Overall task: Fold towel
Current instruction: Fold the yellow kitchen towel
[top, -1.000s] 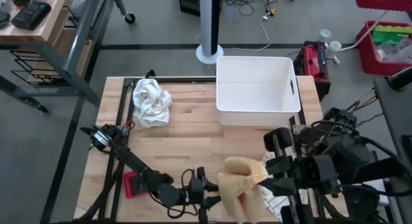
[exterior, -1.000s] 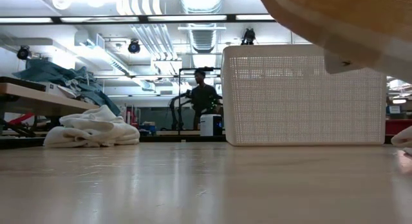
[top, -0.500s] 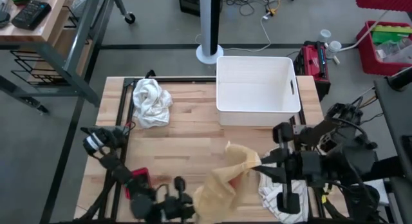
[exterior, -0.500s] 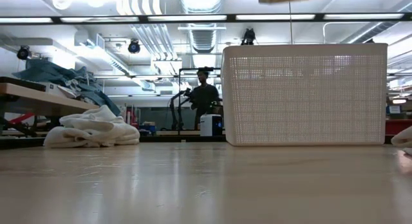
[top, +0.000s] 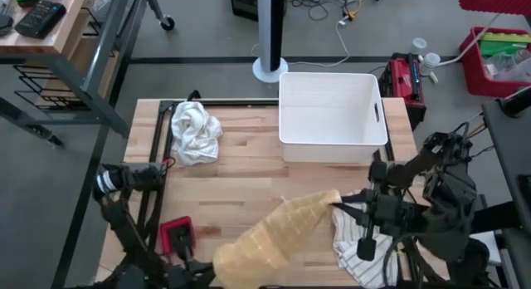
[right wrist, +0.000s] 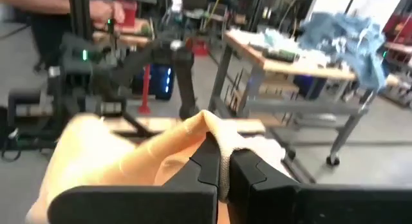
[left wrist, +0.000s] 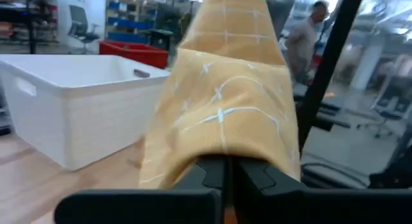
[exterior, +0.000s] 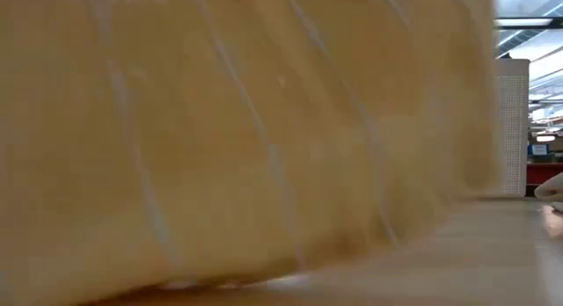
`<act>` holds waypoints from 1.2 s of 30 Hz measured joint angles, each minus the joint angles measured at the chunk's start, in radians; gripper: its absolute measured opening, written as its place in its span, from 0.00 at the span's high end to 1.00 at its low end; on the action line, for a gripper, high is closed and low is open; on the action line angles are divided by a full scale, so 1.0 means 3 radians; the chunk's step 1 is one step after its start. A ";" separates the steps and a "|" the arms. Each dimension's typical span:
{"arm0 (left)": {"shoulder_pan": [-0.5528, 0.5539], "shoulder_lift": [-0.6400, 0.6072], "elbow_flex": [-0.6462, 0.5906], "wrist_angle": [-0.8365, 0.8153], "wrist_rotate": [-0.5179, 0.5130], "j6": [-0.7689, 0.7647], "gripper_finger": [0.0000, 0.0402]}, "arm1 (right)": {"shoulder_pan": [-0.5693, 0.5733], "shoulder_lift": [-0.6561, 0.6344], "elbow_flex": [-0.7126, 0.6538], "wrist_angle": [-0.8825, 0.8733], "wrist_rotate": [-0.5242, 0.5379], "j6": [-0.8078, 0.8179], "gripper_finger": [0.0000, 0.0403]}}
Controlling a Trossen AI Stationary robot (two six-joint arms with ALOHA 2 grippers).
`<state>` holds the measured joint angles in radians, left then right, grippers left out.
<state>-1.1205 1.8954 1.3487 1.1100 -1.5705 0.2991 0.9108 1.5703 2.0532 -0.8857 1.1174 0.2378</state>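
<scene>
Spreading step in hand: yellow towel (top: 278,235) pulled taut above the table's (top: 249,168) near edge, strung between both arms, not yet laid flat, no fold begun.

Left end: left gripper (left wrist: 224,176) clamped tight on one corner of the cloth, up above the near-left of the table, itself hidden under fabric from above. Right end: right gripper (top: 338,209) pinched shut on the opposite corner, just beside a white striped cloth (top: 353,252) lying at the near-right.

Next move, by judgement: lower both corners together, keep the tension even, lay the towel flat on bare wood ahead of the arms, clear of the white crumpled towel (top: 195,132) at far left and the white bin (top: 332,115) at far centre-right. Risk: sagging middle bunching on contact, or the right end dragging onto the striped cloth.

View against view, left to right:
- High: full span of the towel, both neighbours, bin position.
- Low: almost wholly filled by yellow fabric hanging close to the lens, lower edge at or near the tabletop; bin only a sliver at far right.
- Left wrist: fingers closed on cloth, white grid lines in the weave, bin beyond.
- Right wrist: rolled hem caught between that arm's fingers.
</scene>
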 joint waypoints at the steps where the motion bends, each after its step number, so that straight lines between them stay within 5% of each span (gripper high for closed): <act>1: -0.0019 -0.0016 0.0032 0.0000 0.0004 0.0074 1.00 | 0.0014 0.0000 -0.0001 -0.0135 -0.0009 0.0148 1.00; 9: -0.0031 -0.0104 0.0574 -0.0005 -0.0011 0.1154 1.00 | 0.0025 0.0068 -0.0007 -0.0764 -0.0823 0.0843 1.00; 18: -0.0028 -0.0157 0.0911 -0.0022 -0.0004 0.1745 1.00 | 0.0272 0.0217 -0.0045 -0.1387 -0.0861 0.1518 1.00; 22: -0.0028 -0.0162 0.0794 -0.0026 -0.0007 0.1685 1.00 | 0.0452 0.0268 -0.0048 -0.1252 -0.0757 0.1498 1.00; 30: -0.0036 -0.0320 0.0542 -0.0021 -0.0005 0.1501 1.00 | 0.0885 0.0232 -0.0041 -0.0571 0.0031 0.0873 1.00; 36: -0.0035 -0.0549 0.0535 -0.0079 -0.0004 0.1621 1.00 | 0.0985 0.0158 -0.0019 -0.0505 0.0052 0.0776 1.00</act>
<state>-1.1309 1.7307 1.5094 1.0864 -1.5716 0.7854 1.2062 1.6176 2.0476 -1.0370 1.1331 0.4706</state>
